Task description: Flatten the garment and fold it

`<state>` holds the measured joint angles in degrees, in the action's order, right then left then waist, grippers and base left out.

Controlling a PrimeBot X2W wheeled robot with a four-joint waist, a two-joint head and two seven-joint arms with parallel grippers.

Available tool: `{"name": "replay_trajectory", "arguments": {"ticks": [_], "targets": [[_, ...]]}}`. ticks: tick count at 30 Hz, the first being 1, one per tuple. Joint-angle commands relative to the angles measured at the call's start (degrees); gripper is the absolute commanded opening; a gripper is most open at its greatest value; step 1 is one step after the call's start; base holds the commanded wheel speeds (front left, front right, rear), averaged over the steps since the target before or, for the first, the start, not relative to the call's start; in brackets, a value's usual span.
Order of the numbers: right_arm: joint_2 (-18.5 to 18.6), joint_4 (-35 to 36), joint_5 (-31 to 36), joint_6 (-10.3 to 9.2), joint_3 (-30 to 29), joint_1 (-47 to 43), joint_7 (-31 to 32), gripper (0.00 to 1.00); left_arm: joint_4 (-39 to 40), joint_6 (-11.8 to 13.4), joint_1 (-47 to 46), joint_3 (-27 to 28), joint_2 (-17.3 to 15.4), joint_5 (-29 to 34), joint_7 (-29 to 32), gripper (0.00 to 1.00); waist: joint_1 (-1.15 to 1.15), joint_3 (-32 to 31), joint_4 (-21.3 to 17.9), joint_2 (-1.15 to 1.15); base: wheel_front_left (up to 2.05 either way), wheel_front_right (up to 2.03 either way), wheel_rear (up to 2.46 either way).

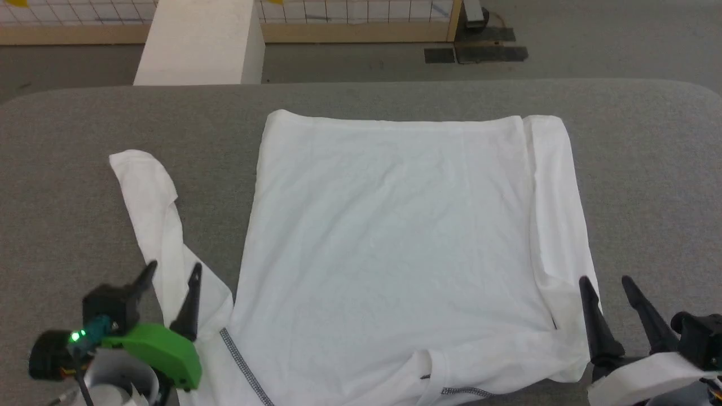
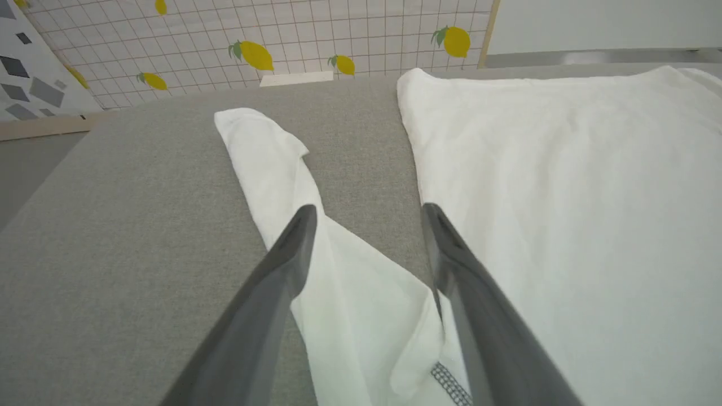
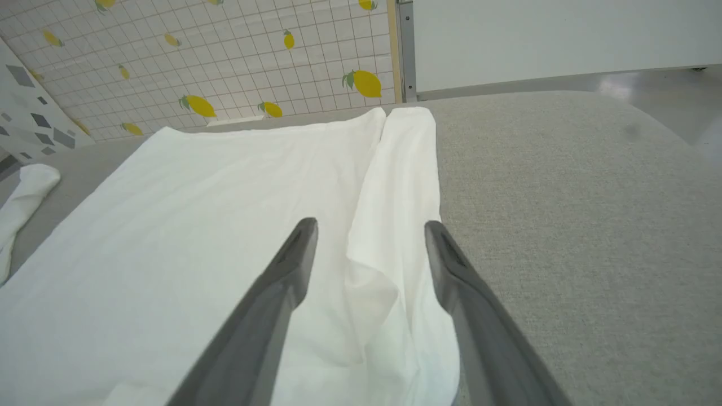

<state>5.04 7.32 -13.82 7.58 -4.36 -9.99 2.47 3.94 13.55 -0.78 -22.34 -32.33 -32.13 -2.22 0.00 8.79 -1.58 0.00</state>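
The white long-sleeved garment (image 1: pixel 395 242) lies spread flat on the grey table, its hem at the far side and grey zigzag stitching near the front edge. One sleeve (image 1: pixel 152 208) stretches out to the left; the other sleeve (image 1: pixel 555 197) is folded along the right side. My left gripper (image 1: pixel 172 273) hovers open over the left sleeve (image 2: pixel 282 169) near the shoulder. My right gripper (image 1: pixel 606 282) is open over the lower end of the right sleeve (image 3: pixel 395 225). Nothing is held between either gripper's fingers.
The grey padded table (image 1: pixel 67 180) has bare surface left and right of the shirt. A rigid white box (image 1: pixel 197 42) stands beyond the table's far edge. A tiled wall with lemon prints (image 2: pixel 254 53) is behind.
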Motion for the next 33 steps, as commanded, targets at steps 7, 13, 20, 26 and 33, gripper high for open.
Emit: {"name": "replay_trajectory", "arguments": {"ticks": [7,13,20,26,33], "targets": [[-1.9,-2.2,0.4,-0.09,0.3,9.4,-5.8,1.0,-6.9,-3.9,-15.9,4.6,-5.6,0.2,2.8,1.0,0.0,9.8,-5.1,0.0,0.0,0.0,0.0],[-2.1,-4.7,-0.4,-0.09,2.7,15.1,-7.5,1.0,-13.7,-5.7,-26.0,7.6,-10.7,-2.0,10.9,1.0,0.0,16.3,-8.1,0.0,0.0,0.0,0.0],[-2.1,-8.0,-2.7,-0.09,5.3,18.6,-9.5,1.0,-18.6,-3.5,-29.1,11.3,-14.7,-7.0,22.4,1.0,0.0,21.1,-10.7,0.0,0.0,0.0,0.0],[-2.2,-9.8,-3.2,-0.09,6.0,19.8,-10.5,1.0,-20.2,-0.5,-26.8,13.7,-15.1,-11.8,29.6,1.0,0.0,21.9,-11.3,0.0,0.0,0.0,0.0],[-2.2,-10.6,-2.2,-0.09,5.0,19.5,-9.8,1.0,-19.0,0.4,-22.6,13.4,-15.0,-13.4,32.4,0.0,0.0,18.3,-10.0,0.0,0.0,0.0,0.0]]}}
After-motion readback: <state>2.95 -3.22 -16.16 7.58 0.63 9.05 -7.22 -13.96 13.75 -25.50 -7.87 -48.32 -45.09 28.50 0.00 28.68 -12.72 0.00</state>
